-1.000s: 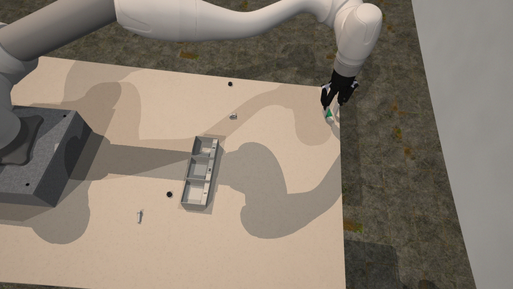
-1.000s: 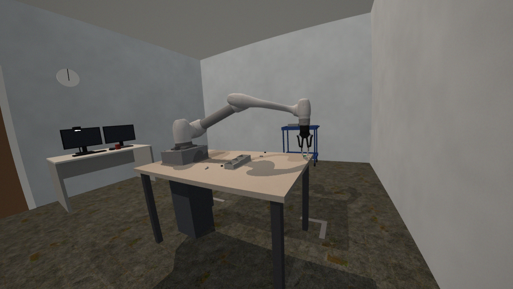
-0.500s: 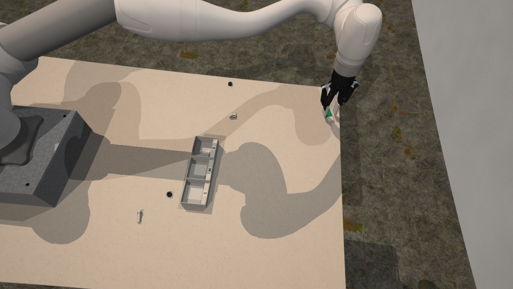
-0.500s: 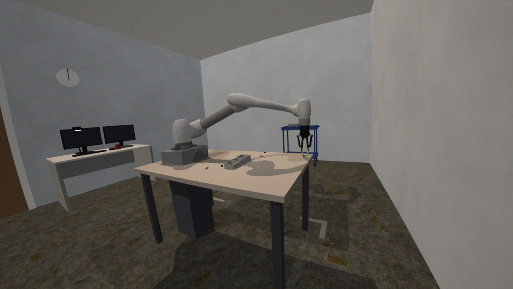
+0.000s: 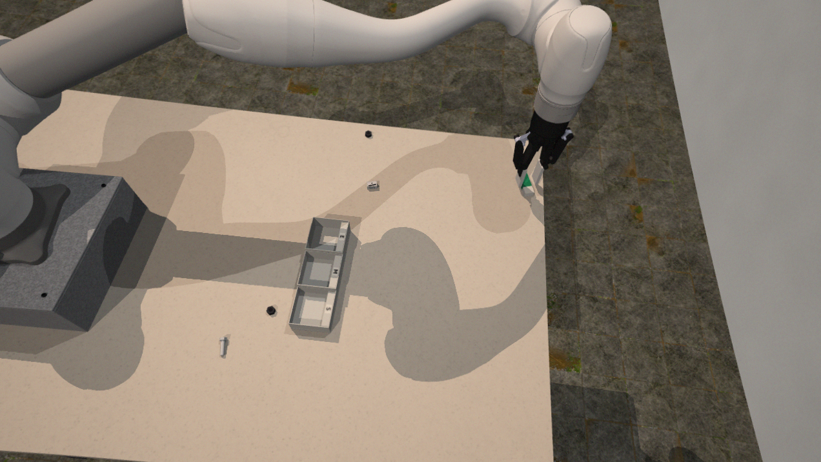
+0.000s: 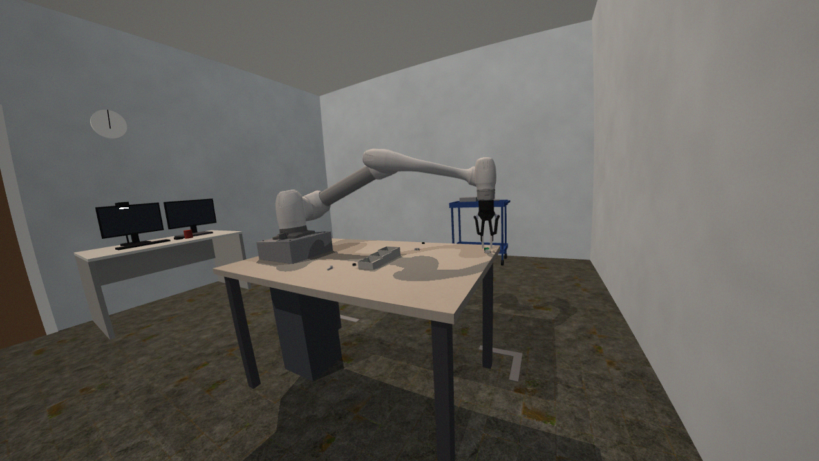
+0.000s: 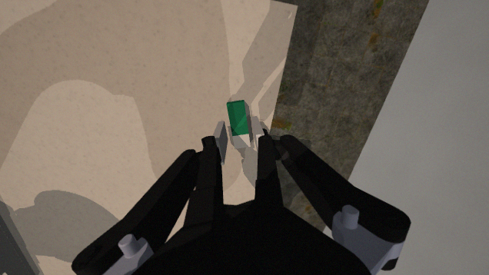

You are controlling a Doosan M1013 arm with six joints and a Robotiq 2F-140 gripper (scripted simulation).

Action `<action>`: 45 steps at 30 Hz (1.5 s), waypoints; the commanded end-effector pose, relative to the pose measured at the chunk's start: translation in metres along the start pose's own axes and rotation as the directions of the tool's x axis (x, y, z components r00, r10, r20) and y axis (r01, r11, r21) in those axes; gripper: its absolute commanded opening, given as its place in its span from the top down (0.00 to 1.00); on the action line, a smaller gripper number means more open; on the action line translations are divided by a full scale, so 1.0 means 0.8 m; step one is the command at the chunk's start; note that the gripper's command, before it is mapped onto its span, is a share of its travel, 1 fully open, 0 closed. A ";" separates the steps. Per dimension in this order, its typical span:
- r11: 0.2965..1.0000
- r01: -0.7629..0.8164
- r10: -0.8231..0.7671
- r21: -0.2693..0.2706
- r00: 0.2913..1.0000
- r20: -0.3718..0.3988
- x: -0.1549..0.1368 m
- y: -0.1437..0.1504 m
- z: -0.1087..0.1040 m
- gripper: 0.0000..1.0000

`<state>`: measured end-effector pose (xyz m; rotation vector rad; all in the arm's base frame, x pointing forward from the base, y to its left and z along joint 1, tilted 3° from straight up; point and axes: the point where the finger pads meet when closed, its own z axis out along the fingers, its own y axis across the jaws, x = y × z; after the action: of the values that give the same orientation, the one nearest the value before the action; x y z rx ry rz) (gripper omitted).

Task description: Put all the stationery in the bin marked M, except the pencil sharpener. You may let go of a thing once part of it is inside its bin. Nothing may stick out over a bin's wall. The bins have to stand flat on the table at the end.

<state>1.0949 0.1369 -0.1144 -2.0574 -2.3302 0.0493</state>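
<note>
We reach our arm (image 5: pixel 355 37) (image 6: pixel 423 165) past the bins (image 5: pixel 319 273) (image 6: pixel 379 258), over the table (image 5: pixel 459 413) (image 6: pixel 355 280) (image 7: pixel 184 57). Our hand (image 5: pixel 530 175) (image 6: pixel 486 246) (image 7: pixel 239 128), well apart from the bins, is partly open around the green-and-white eraser (image 5: pixel 526 184) (image 6: pixel 487 250) (image 7: pixel 239 118); we cannot tell whether it grips. The sharpener (image 5: pixel 372 185) (image 6: pixel 417 248) is near the bins.

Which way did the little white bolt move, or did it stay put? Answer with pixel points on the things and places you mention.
No, the bolt (image 5: pixel 223 346) (image 6: pixel 329 268) hasn't moved: from the top, it's still below and left of the bins (image 5: pixel 310 328) (image 6: pixel 366 265).
</note>
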 end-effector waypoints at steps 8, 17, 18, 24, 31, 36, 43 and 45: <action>1.000 0.000 0.000 0.002 1.000 -0.006 0.004 -0.001 0.020 0.69; 1.000 0.000 0.000 0.002 1.000 -0.006 0.005 -0.001 0.020 0.69; 1.000 0.000 0.000 0.002 1.000 -0.006 0.005 -0.001 0.020 0.69; 1.000 0.000 0.000 0.002 1.000 -0.006 0.005 -0.001 0.020 0.69; 1.000 0.000 0.000 0.002 1.000 -0.006 0.005 -0.001 0.020 0.69; 1.000 0.000 0.000 0.002 1.000 -0.006 0.006 -0.001 0.020 0.69; 1.000 0.000 0.000 0.002 1.000 -0.006 0.006 -0.001 0.020 0.69; 1.000 0.000 0.000 0.002 1.000 -0.006 0.006 -0.001 0.020 0.69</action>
<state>1.0943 0.1374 -0.1256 -2.0572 -2.3308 0.0487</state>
